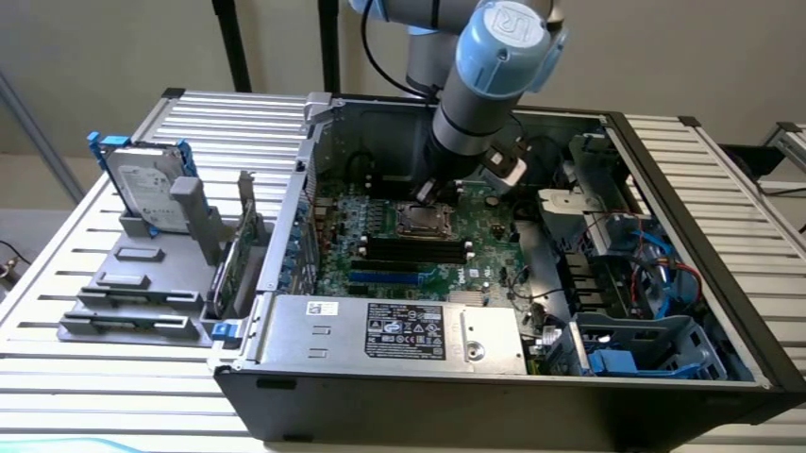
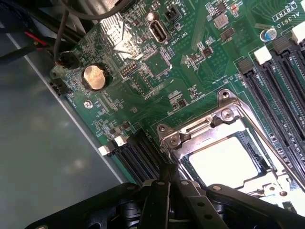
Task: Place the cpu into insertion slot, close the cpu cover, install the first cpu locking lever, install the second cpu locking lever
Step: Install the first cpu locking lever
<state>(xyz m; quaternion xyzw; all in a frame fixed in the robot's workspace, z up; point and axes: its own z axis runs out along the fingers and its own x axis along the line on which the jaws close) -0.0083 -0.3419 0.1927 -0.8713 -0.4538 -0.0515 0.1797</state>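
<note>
- Looking into the open computer case (image 1: 705, 283), we see our arm reaching down over the green circuit board (image 2: 143, 71), with our gripper (image 2: 170, 183) at one corner of the insertion slot (image 1: 425, 223).
- Our gripper's fingers (image 2: 159, 200) are pressed fully together with nothing between them; the tips sit beside the corner of the cpu cover (image 2: 190, 136).
- We see the cpu (image 2: 224, 160) lying pale and flat in the socket, showing through the window of the silvery cover, which lies down over it.
- Long black memory slots (image 2: 281, 90) run alongside the socket.
</note>
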